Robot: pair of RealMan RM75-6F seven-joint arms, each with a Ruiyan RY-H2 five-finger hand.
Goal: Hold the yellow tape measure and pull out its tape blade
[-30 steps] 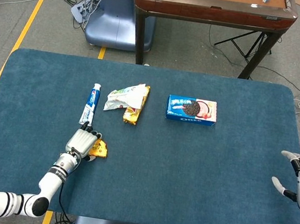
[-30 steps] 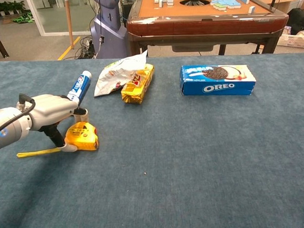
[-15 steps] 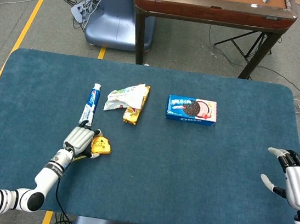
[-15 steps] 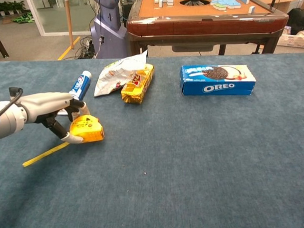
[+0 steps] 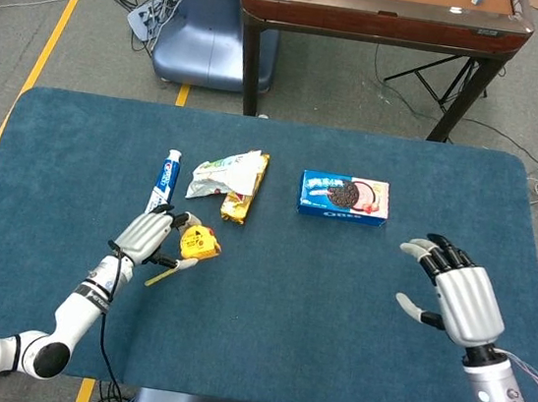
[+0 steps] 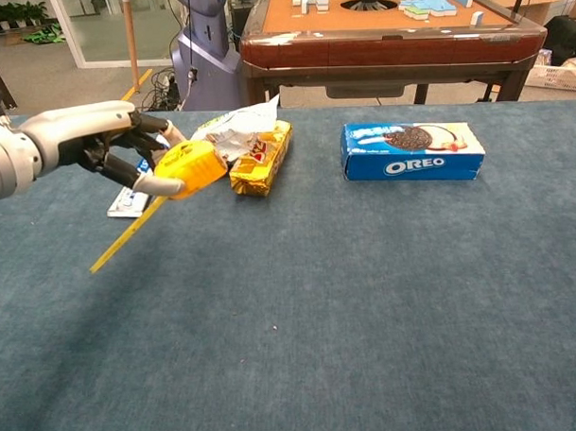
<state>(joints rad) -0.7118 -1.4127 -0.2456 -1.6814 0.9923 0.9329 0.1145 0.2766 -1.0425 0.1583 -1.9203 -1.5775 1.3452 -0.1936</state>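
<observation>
Nearest the robot, at about 4 o'clock on the blue table (image 5: 333,319), the right hand (image 5: 457,295) hovers with its palm down and its fingers spread apart, holding nothing; it does not appear in the chest view. At about 8 o'clock, the left hand (image 5: 145,235) grips the yellow tape measure (image 5: 198,242), fingers wrapped around the case, and holds it lifted clear of the cloth, as the chest view shows plainly. From the case, a length of tape blade (image 6: 128,235) hangs out, slanting down toward 7 o'clock, its free end close to the table surface.

Just beyond the left hand, at roughly 10 o'clock, lies a toothpaste tube (image 5: 164,183), its long axis running near to far. To its right, touching one another, sit a crumpled white snack bag (image 5: 221,174) and a golden wrapped packet (image 5: 242,197). Further right, near 12 o'clock, an Oreo box (image 5: 343,197) lies flat, well apart from both hands.

Beyond the far edge of the table stands a brown wooden table (image 5: 382,18), and at 11 o'clock a blue-grey machine base (image 5: 198,43) rests on the floor.
</observation>
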